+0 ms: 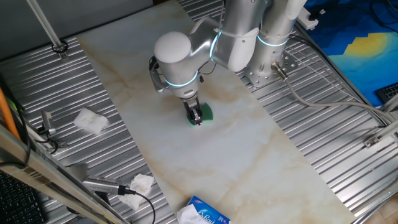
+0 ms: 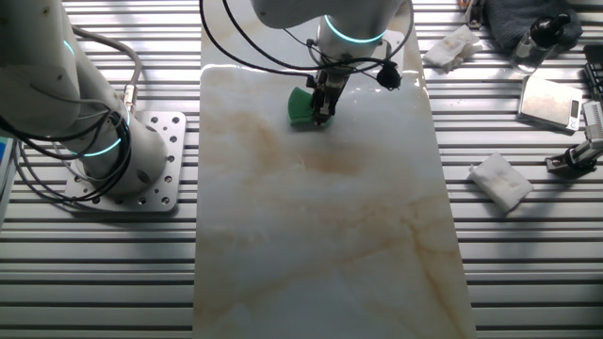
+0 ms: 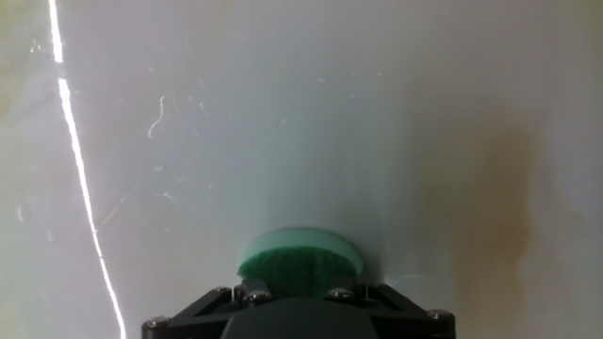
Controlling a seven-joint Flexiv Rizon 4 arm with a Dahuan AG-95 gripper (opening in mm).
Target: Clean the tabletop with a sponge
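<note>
Tabletop (image 2: 320, 245): brown marble pattern beside the sponge (image 2: 300, 106). Gripper (image 2: 322, 115): clamped on sponge, pressed down.

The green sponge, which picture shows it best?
The other fixed view: the sponge sticks out sideways from the gripper, on the tabletop. In one fixed view a large green part shows beside the fingers. The hand view shows just its rounded top, very close.
</note>
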